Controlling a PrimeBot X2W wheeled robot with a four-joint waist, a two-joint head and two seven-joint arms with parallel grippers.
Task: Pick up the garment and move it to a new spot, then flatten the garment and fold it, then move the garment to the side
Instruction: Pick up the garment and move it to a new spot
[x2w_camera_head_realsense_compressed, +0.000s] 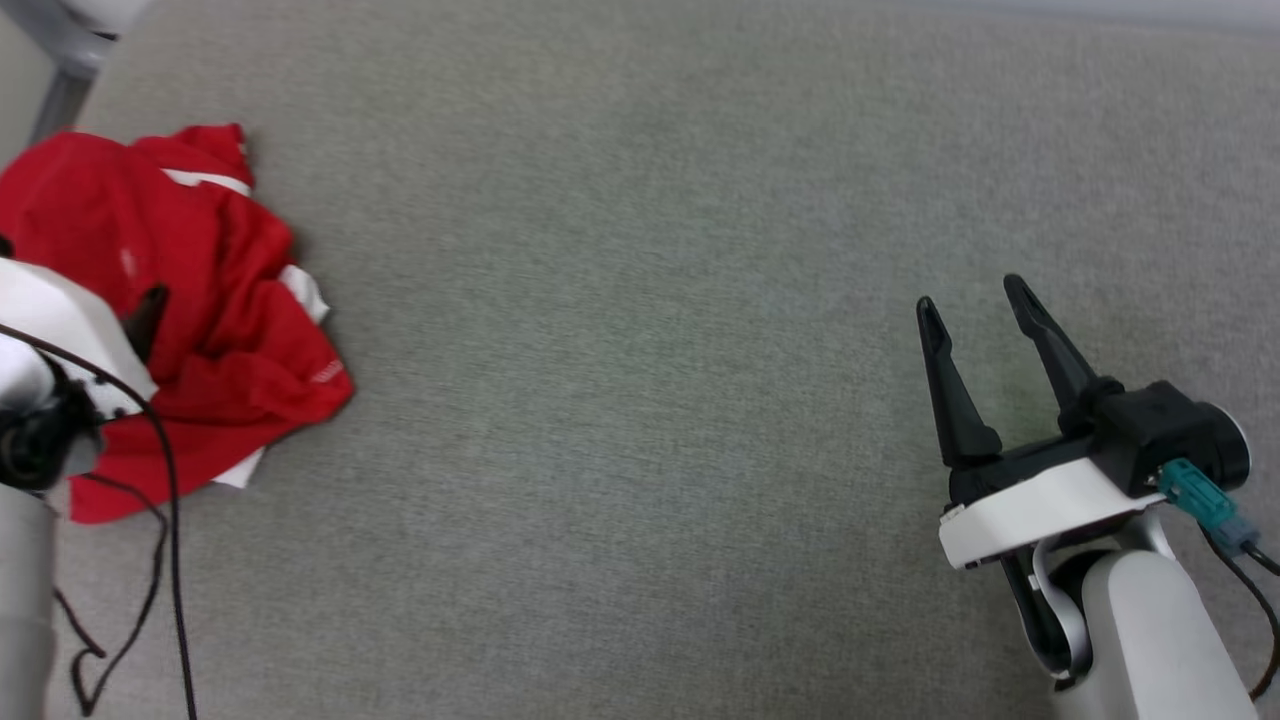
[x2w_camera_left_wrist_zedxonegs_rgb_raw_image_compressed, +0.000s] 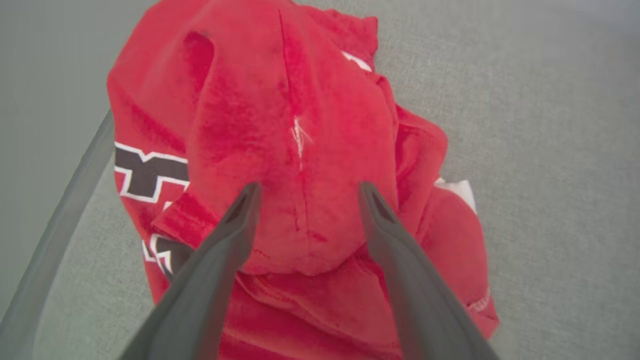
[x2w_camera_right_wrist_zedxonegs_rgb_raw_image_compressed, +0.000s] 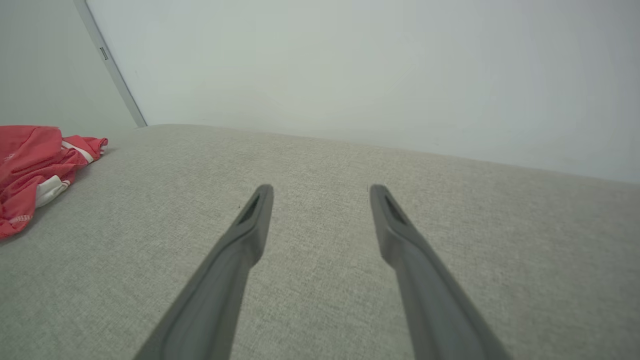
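The garment (x2w_camera_head_realsense_compressed: 220, 300) lies crumpled in a heap at the left of the grey surface, red with bits of white sleeve showing. In the left wrist view a black-and-white graphic (x2w_camera_left_wrist_zedxonegs_rgb_raw_image_compressed: 145, 175) shows on its left side. My left gripper (x2w_camera_left_wrist_zedxonegs_rgb_raw_image_compressed: 308, 187) stands open just above the heap, its two fingers straddling a raised red fold (x2w_camera_left_wrist_zedxonegs_rgb_raw_image_compressed: 300, 125). One of its dark fingers (x2w_camera_head_realsense_compressed: 148, 315) shows over the cloth in the head view. My right gripper (x2w_camera_head_realsense_compressed: 968, 295) is open and holds nothing, far to the right over bare surface. The garment (x2w_camera_right_wrist_zedxonegs_rgb_raw_image_compressed: 30, 165) sits well off to its left.
A wide grey fabric surface (x2w_camera_head_realsense_compressed: 640, 350) stretches between the two arms. A grey metal leg (x2w_camera_head_realsense_compressed: 60, 90) stands at the far left corner, beside the garment. A black cable (x2w_camera_head_realsense_compressed: 170, 560) hangs from my left wrist. A pale wall (x2w_camera_right_wrist_zedxonegs_rgb_raw_image_compressed: 350, 75) rises behind the surface's far edge.
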